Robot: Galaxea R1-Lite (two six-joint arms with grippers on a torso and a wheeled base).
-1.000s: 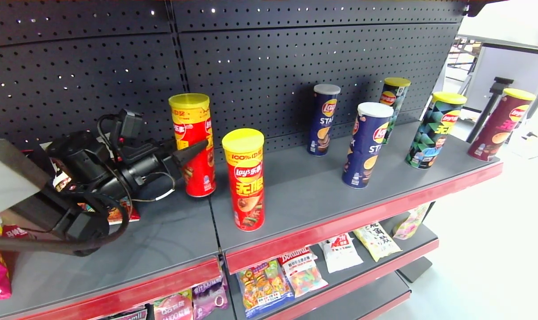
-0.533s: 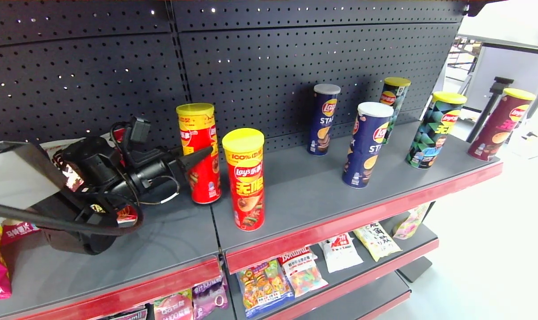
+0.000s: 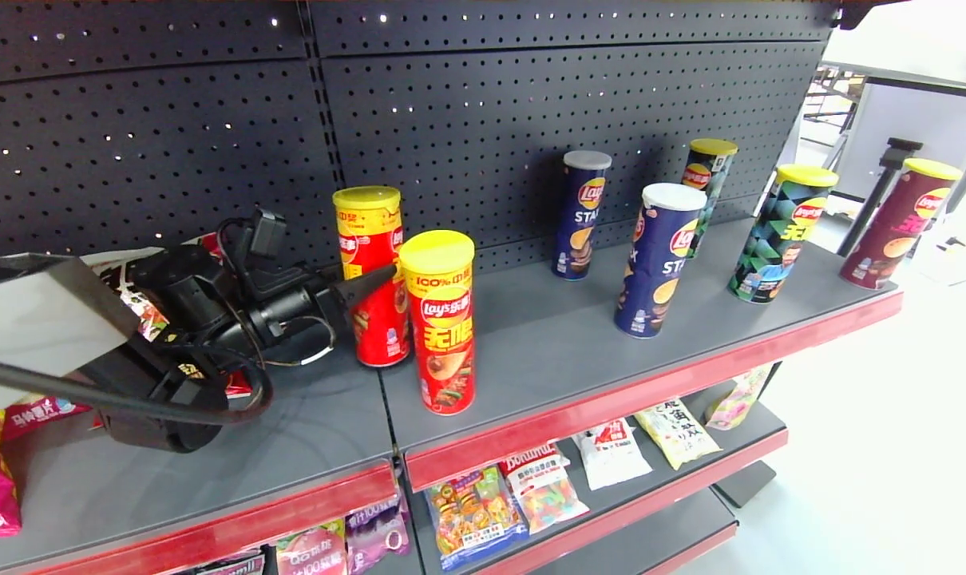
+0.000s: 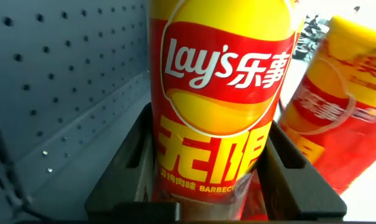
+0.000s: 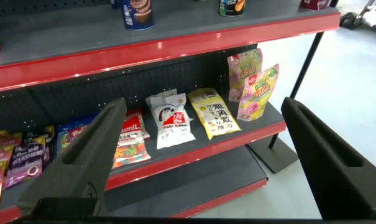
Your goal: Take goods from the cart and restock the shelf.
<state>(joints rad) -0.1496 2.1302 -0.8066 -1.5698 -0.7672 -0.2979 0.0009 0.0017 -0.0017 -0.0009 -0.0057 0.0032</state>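
Left gripper (image 3: 377, 281) pinches red chips can (image 3: 367, 231) upright, just beside second red can (image 3: 441, 319) on shelf (image 3: 547, 351); right gripper (image 5: 203, 124) spread wide.

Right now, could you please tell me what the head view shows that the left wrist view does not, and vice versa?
Only the head view: blue cans, patterned cans, a maroon can and snack bags lower down. Only the left wrist view: both fingers close up, flanking the gripped red can around its middle. Both: the gripped red can, the second red can beside it, and the pegboard back panel.
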